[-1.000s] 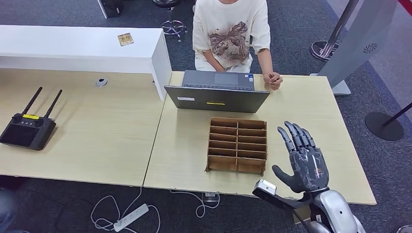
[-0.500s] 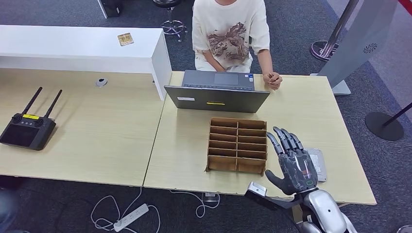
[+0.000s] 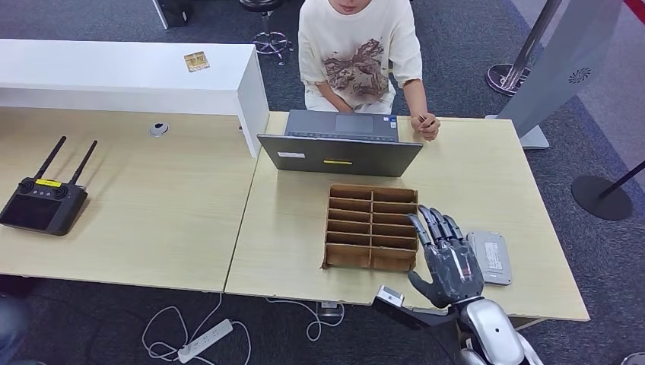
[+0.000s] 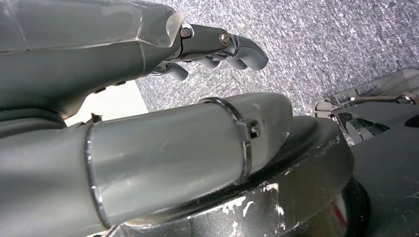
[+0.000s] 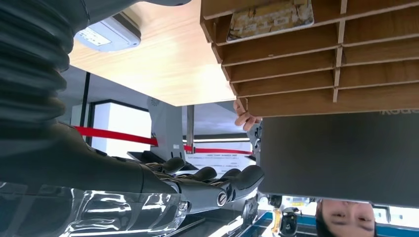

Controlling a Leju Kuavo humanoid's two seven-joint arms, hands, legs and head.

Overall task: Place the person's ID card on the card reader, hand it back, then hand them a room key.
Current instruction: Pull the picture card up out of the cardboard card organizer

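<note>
My right hand [image 3: 446, 256] hovers open over the table's near edge, fingers spread, holding nothing. It sits between a wooden slotted organizer [image 3: 371, 227] and a flat grey card reader [image 3: 490, 257]. In the right wrist view the organizer [image 5: 296, 59] holds a patterned card [image 5: 271, 17] in one slot, and the card reader [image 5: 108, 33] lies beside it. The person sits across the table, one hand [image 3: 428, 126] resting on the far edge; I cannot tell if it holds a card. My left hand [image 4: 212, 47] hangs beside my body, fingers loosely bent around nothing.
An open laptop [image 3: 339, 146] stands between the organizer and the person. A white counter [image 3: 129, 72] at the back left bears a small patterned card [image 3: 196, 61]. A black remote controller [image 3: 42, 201] lies far left. Stanchion bases stand on the floor at right.
My right hand has dropped lower and drifted left toward the organizer, uncovering the card reader it was hiding. The person's hand has stayed in place.
</note>
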